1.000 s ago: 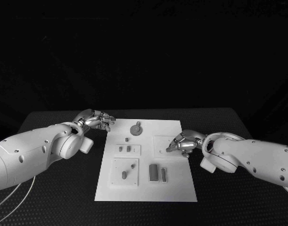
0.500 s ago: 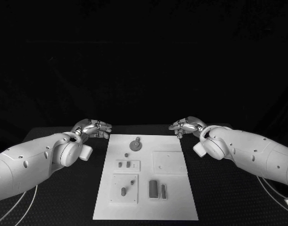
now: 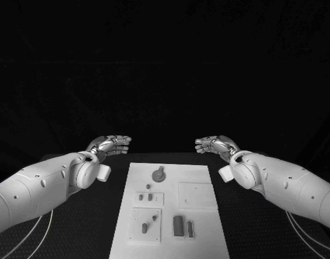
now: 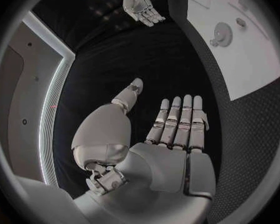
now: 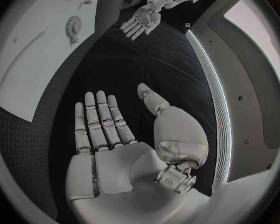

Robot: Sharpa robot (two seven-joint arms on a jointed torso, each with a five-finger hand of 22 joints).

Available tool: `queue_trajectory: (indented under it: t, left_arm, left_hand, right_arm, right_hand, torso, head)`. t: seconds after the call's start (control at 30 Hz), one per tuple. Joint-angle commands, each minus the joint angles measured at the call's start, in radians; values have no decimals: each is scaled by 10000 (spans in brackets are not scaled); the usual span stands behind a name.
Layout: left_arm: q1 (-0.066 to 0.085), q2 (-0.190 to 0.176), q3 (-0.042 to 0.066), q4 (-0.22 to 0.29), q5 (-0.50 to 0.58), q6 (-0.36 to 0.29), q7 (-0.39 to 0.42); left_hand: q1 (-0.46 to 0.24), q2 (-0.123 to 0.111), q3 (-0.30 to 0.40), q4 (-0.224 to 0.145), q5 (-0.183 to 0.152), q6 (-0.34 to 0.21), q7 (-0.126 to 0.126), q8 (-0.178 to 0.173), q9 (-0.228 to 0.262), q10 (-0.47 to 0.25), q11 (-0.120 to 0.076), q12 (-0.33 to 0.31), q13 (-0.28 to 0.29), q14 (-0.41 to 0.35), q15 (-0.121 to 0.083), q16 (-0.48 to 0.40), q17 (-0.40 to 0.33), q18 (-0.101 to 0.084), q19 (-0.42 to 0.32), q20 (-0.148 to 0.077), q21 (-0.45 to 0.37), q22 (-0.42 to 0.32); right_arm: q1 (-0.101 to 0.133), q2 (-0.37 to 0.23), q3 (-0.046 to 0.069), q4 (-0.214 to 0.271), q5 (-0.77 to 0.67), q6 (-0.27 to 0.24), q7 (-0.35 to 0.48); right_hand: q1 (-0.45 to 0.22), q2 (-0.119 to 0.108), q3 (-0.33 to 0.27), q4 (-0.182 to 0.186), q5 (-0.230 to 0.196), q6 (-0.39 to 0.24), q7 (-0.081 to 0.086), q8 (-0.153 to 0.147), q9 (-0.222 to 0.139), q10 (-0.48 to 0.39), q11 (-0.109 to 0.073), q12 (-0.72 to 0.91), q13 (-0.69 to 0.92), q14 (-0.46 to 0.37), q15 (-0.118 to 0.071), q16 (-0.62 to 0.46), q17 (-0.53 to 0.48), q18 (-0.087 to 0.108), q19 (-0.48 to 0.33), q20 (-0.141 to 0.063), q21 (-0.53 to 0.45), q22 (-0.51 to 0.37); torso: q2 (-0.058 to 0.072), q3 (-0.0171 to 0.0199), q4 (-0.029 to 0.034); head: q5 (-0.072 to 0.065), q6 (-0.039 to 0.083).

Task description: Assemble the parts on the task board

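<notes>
Your left hand (image 3: pixel 110 144) and right hand (image 3: pixel 214 144) hover empty, fingers spread, beyond the white rectangular task board (image 3: pixel 201 216), which runs lengthwise away from you on the black bench (image 3: pixel 87 226); small grey parts (image 3: pixel 182 225) lie in its recesses.

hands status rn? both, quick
Left hand: open, fingers extended, holding nothing.
Right hand: open, fingers extended, holding nothing.

Matt white task board (image 3: pixel 202 174), glossy metallic robot hand (image 4: pixel 177 129).
</notes>
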Motion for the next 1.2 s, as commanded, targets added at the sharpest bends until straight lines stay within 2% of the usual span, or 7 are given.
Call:
queue_trajectory:
  t: [0.03,0.23,0.27,0.37,0.4,0.8,1.2]
  left_arm:
    - [10,42,10,1,265,368,401]
    - [-4,183,8,19,147,591,457]
    - [-12,154,0,-28,102,159,141]
    - [-59,101,25,140,130,0,205]
    - [-85,72,38,231,145,-86,239]
    - [-873,-813,455,3036,610,-2736,1302]
    - [-1794,-1845,941,6307,1153,-5827,2541]
  left_hand:
    - [-143,-13,-247,22,-41,-149,-32,13,83,-228,-39,13,-118,-257,11,-128,-24,-152,-407,174,-13,-238]
    - [-159,116,-342,35,-40,-155,106,126,194,-213,-8,71,-187,-292,69,-124,15,-152,-395,174,32,-395]
    - [-9104,719,-4130,2868,-531,-5773,-865,-2603,-4077,-7559,-1220,-639,-1422,-5871,-1548,-3812,-3345,-152,-5759,-1121,-619,-9110]
    - [-9104,719,-4130,2868,-531,-5773,-865,-2603,-4077,-7559,-1220,-639,-1422,-5871,-1548,-3812,-3345,-152,-5759,-1121,-619,-9110]
    - [-9104,719,-4130,2868,-531,-5773,-865,-2603,-4077,-7559,-1220,-639,-1422,-5871,-1548,-3812,-3345,-152,-5759,-1121,-619,-9110]
    - [-9104,719,-4130,2868,-531,-5773,-865,-2603,-4077,-7559,-1220,-639,-1422,-5871,-1548,-3812,-3345,-152,-5759,-1121,-619,-9110]
    - [-9104,719,-4130,2868,-531,-5773,-865,-2603,-4077,-7559,-1220,-639,-1422,-5871,-1548,-3812,-3345,-152,-5759,-1121,-619,-9110]
  right_arm:
    - [-7,-15,20,103,389,289,594]
    - [-52,87,21,-150,380,326,617]
    - [-13,48,18,-73,213,98,273]
    - [-33,-10,8,95,289,-55,314]
    - [-43,-41,2,186,330,-138,337]
    - [-371,-993,-165,2991,1589,-2689,1023]
    - [-787,-2204,-377,6554,3189,-5931,1896]
  right_hand:
    - [-137,5,-208,-31,5,-108,37,60,-72,154,36,-150,-187,83,16,-109,-77,132,-6,41,-81,-5]
    - [-154,10,-363,27,17,-179,286,112,-212,353,260,-357,-476,255,147,-226,-170,222,177,37,-188,-16]
    - [-7941,432,-5474,2710,-928,-7367,-1822,-1827,-5699,-8341,-1641,-3088,-1956,-6787,-1889,-4633,-3592,-771,-3469,-2054,-3232,-3421]
    - [-7941,432,-5474,2710,-928,-7367,-1822,-1827,-5699,-8341,-1641,-3088,-1956,-6787,-1889,-4633,-3592,-771,-3469,-2054,-3232,-4280]
    - [-7941,432,-5474,2710,-928,-7367,-1822,-1827,-5699,-8341,-1641,-3088,-1956,-6787,-1889,-4633,-3592,-771,-3469,-2054,-3232,-11392]
    - [-7941,432,-5474,2710,-928,-7367,-1822,-1827,-5699,-8341,-1641,-3088,-1956,-6787,-1889,-4633,-3592,-771,-3469,-2054,-3232,-11392]
    - [-7941,432,-5474,2710,-928,-7367,-1822,-1827,-5699,-8341,-1641,-3088,-1956,-6787,-1889,-4633,-3592,-771,-3469,-2054,-3232,-11392]
  torso:
    - [-19,29,21]
    - [-22,78,60]
    - [-17,51,18]
    - [-101,70,21]
    - [-147,80,23]
    - [-1125,296,54]
    - [-1219,316,58]
  head:
    - [-4,8]
    - [2,11]
    - [12,16]
    - [30,-21]
    - [41,-40]
    - [256,-462]
    - [277,-503]
